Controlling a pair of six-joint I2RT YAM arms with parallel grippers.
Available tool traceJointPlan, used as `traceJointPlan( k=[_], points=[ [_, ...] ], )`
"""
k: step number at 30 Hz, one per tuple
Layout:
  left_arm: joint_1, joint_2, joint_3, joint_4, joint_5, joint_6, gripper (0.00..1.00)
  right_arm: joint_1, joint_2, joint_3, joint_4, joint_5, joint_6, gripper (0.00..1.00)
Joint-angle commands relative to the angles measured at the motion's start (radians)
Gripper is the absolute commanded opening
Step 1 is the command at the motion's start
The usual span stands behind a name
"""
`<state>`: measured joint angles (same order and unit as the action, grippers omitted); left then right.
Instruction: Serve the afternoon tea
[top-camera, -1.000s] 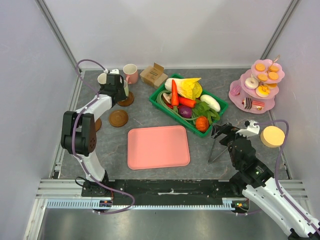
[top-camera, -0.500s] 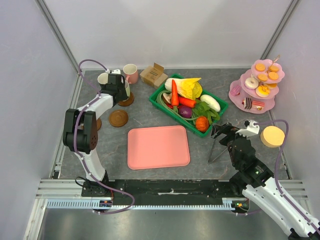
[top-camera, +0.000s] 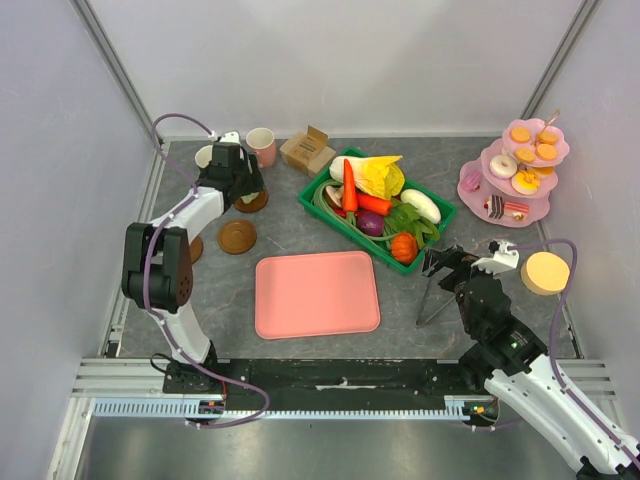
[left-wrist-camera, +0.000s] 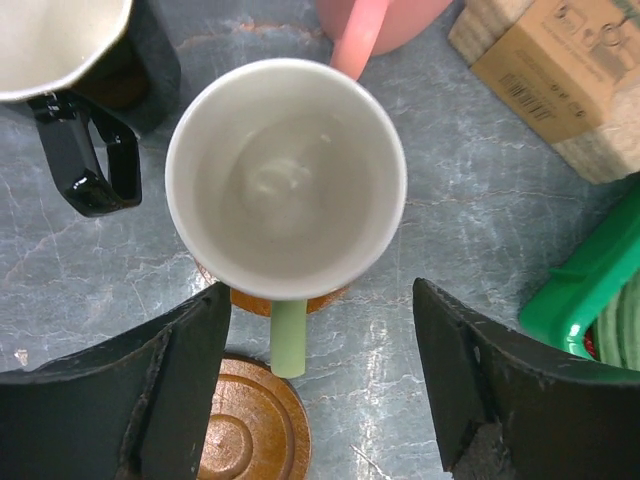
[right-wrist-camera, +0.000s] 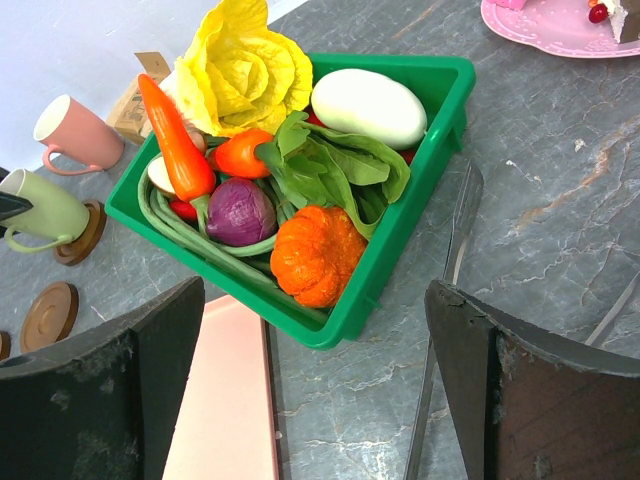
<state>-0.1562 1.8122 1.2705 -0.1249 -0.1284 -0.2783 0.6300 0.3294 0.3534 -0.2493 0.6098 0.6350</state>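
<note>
The pale-green mug (left-wrist-camera: 285, 190) stands upright on a brown coaster (left-wrist-camera: 245, 300) at the far left of the table. It sits just ahead of the left claw (left-wrist-camera: 320, 300), centred in the gap between the fingers. Its handle (left-wrist-camera: 288, 340) points straight back toward the wrist, along the claw's own midline. The fingers stand apart on either side and neither one touches the mug, so a straight pull back and up looks clear of it. The black mug (left-wrist-camera: 90, 150) and pink mug (left-wrist-camera: 385, 20) are close behind it, and a spare coaster (left-wrist-camera: 250, 430) lies just beneath the claw (all well within the left arm's reach). The right claw (right-wrist-camera: 315, 330) hangs wide apart and empty near the green vegetable crate (right-wrist-camera: 400, 230), nearer to it than to the tiered stand of sweets (top-camera: 515, 170).

A second ago the left claw was pinched shut at this same spot. Now it has let go, and the right arm has not moved.
</note>
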Motion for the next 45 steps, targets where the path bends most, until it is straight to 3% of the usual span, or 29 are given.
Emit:
traceJointPlan(
  k=[1,11,28,45],
  points=[
    [0.001,-0.103,0.004,0.047,0.024,0.027,0.82,-0.003,0.002,-0.002,0.013,0.021,-0.003,0.98],
    [0.003,-0.159,0.090,0.028,0.076,0.065,0.89,-0.003,0.007,-0.004,0.015,0.025,-0.006,0.98],
    [0.004,0.329,0.673,-0.252,0.046,0.220,0.87,-0.003,0.033,0.002,0.008,0.031,-0.011,0.98],
    [0.006,0.461,0.767,-0.263,0.047,0.220,0.79,-0.003,0.042,0.004,0.008,0.044,-0.012,0.98]
  ],
)
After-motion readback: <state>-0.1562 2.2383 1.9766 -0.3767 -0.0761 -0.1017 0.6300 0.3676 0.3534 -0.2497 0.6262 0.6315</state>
